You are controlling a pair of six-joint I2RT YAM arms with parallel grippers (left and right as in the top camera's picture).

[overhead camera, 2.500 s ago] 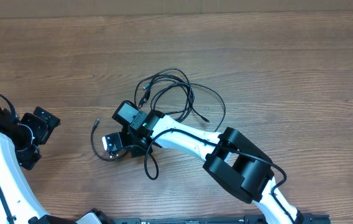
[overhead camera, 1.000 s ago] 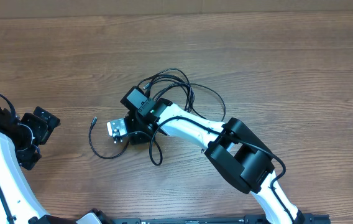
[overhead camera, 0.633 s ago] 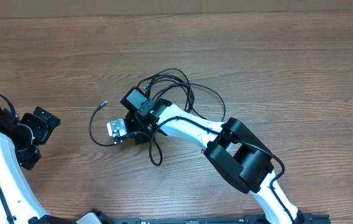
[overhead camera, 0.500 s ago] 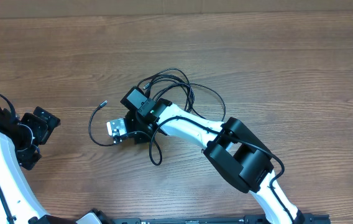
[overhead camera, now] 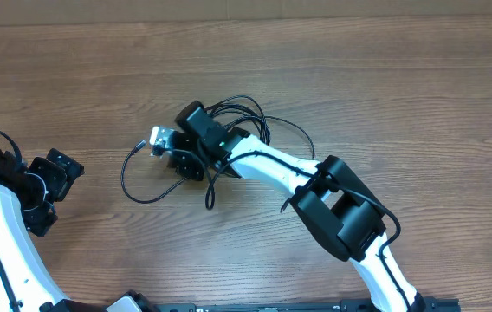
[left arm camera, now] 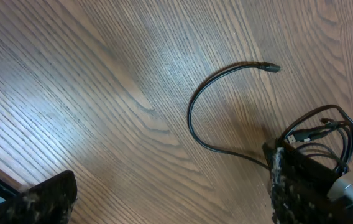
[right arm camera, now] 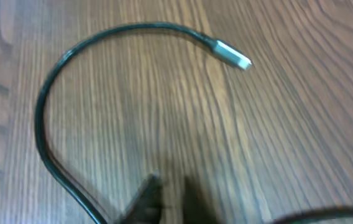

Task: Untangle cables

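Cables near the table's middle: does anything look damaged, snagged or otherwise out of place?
Nothing looks damaged. The cables sit knotted in a clump beside the right end effector, one strand looping out leftward with its silvery plug lying free on the table. Expected for unfinished untangling.

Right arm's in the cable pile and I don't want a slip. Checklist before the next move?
1. left gripper open and empty: ok. Jaws stand wide with nothing between them.
2. right gripper holding the loop: cannot tell. The loop leaves the wrist view beside the jaws.
3. tangle loosened: not ok. The cords overlap in one bunch by the right arm.
4. free plug in sight: ok. It lies on the table, left of the tangle.
5. arms apart: ok. The left gripper sits well left of the right gripper.
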